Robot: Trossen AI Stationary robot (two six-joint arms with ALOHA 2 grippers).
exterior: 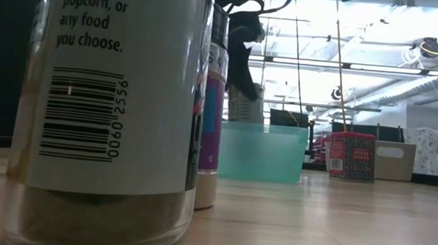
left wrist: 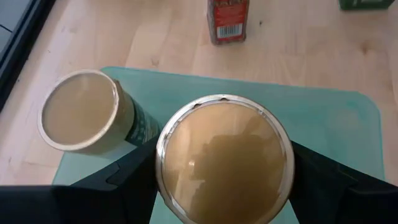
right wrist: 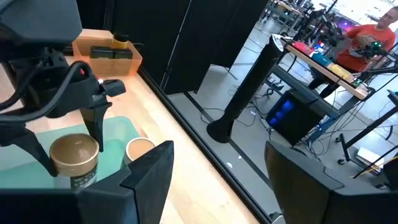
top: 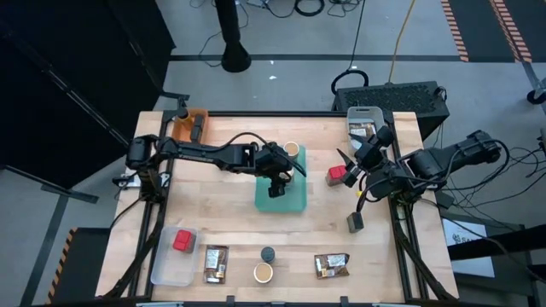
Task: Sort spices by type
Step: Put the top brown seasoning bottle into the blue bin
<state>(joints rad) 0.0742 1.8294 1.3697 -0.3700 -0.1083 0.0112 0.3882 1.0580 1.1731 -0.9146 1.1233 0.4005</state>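
The left gripper (top: 278,181) is over the shallow teal plastic tray (top: 296,201) in the middle of the pale wooden bench (top: 230,222), its dark fingers (left wrist: 124,180) clamped on either side of a round tan jar with a smooth cream lid (left wrist: 224,158), held above the tray's matte floor. A second round jar with a cream top (left wrist: 84,112) stands in the tray's far corner, just beside the held one but apart from it. Beyond the tray's right edge there's a red square box with a printed label (top: 336,175), and the right gripper (top: 351,166) hangs near it, jaws parted around nothing. Along the near edge sit a clear plastic bin with another red box (top: 182,240) inside, two dark brown glossy packets (top: 216,263) (top: 331,265), a small black-lidded jar (top: 268,253) and one more cream-topped jar (top: 263,273), with bare wood between them and the tray. An orange bin (top: 189,124) fills the far left corner, a pale grey one (top: 362,113) the far right. From table level, a big glass jar with a barcode label (exterior: 108,107) blocks the left part of the view.
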